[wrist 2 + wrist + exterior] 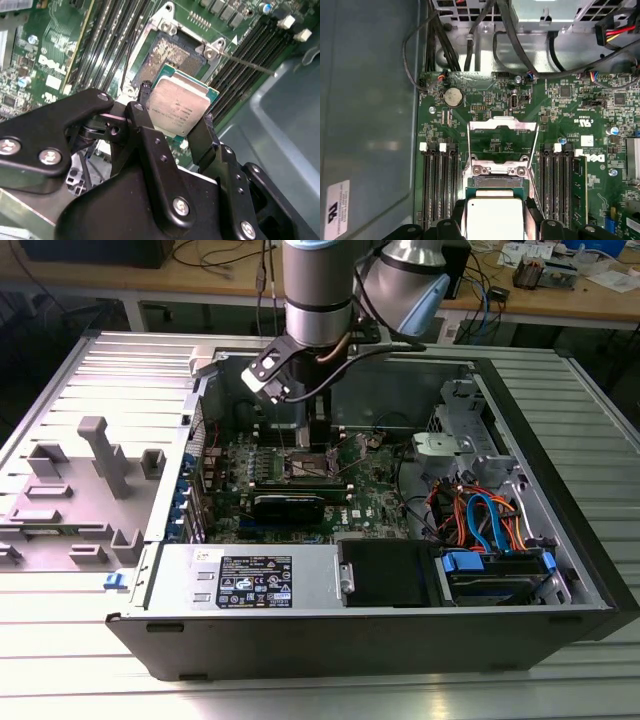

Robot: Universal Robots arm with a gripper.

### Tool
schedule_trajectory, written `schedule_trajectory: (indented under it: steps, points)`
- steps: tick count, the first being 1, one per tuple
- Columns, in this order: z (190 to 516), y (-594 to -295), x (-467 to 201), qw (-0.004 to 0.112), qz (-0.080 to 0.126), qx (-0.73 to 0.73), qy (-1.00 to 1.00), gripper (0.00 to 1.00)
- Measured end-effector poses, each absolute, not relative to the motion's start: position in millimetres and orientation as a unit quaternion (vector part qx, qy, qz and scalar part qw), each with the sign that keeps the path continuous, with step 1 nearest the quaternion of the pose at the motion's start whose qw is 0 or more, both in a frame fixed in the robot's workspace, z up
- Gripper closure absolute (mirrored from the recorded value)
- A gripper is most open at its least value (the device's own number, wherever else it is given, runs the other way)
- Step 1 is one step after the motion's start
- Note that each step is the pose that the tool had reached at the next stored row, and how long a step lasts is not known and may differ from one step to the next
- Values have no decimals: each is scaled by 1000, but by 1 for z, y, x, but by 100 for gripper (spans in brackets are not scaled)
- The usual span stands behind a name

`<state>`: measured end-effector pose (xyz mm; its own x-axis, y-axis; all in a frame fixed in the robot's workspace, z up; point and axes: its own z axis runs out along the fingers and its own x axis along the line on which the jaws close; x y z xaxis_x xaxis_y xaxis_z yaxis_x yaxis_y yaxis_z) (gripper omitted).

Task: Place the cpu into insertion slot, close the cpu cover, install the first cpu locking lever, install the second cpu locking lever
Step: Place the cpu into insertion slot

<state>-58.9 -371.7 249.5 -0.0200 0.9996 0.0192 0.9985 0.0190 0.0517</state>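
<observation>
In the exterior view, the arm (318, 300) reaches down from the top centre of the frame into the open computer case (300, 640), which lies on a ribbed metal surface (60, 650). Its claw (317, 435) hangs low over the green motherboard (380, 505), close above the insertion slot (305, 468) near the middle of the frame.

In the second wrist view, the claw (176, 114) is closed to the chip's width on the cpu (177, 102). A black finger presses on each of two opposite edges, and the grey face is showing. The chip is clear of the board. The insertion slot (172, 52) just beyond it shows a bare dark centre, so nothing is seated yet. A thin lever rod (247, 64) juts free beside the socket, unlatched.

In the first wrist view, the cpu (494, 220) sits between the fingers (534, 210). The cpu cover (503, 125) stands flipped open beyond it, with the board visible through its window.

As I judge it, the work is in its first step. The chip is carried and nearly over the socket but not placed. Closing the cover and setting both locking levers remain to be done.
</observation>
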Motion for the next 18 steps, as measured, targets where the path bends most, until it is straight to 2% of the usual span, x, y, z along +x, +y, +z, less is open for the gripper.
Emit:
schedule_trajectory:
  steps: [10, 18]
  points:
    - [222, -372, -61, 13, 24, 700, 714, 46]
    - [212, -375, -63, 13, 24, 701, 713, 46]
